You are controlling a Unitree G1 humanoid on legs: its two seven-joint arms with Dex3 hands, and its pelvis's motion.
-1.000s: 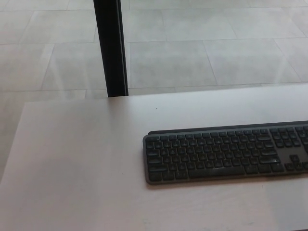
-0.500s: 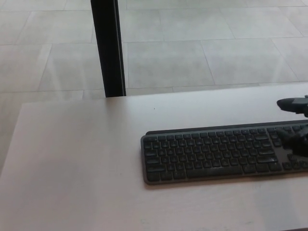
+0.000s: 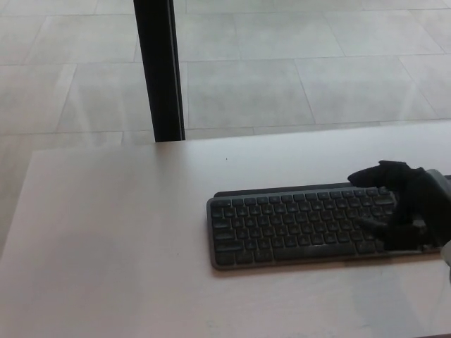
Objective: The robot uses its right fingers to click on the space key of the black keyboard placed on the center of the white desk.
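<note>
over the right end of the black keyboard (image 3: 310, 225), my right hand (image 3: 405, 208) comes in from the counter's right edge, holding nothing. its fingers (image 3: 371, 227) are spread loosely and partly curled: one lies along the keyboard's far edge, another points left and down over the lower key rows. can't tell if any tip is actually touching keys or just hovering.

the keyboard sits on the white counter (image 3: 106, 239) toward the right-centre, well back from the near edge, its long axis parallel to the counter's front edge. its right end is hidden under my hand.

the space key (image 3: 310, 251) is the long bar in the bottom row, nearest the counter's front edge. it lies to the left of my lower fingertip and a little toward the front edge, long axis same as the keyboard's.

so, as i judge it, the coming move is a short slide left along the bottom row, toward the front edge, then a press down. risk: hitting a neighbouring key in the bottom row.

my left hand doesn't show; right is the only one near. a black post (image 3: 159, 70) stands beyond the counter's far edge, not in the way.
</note>
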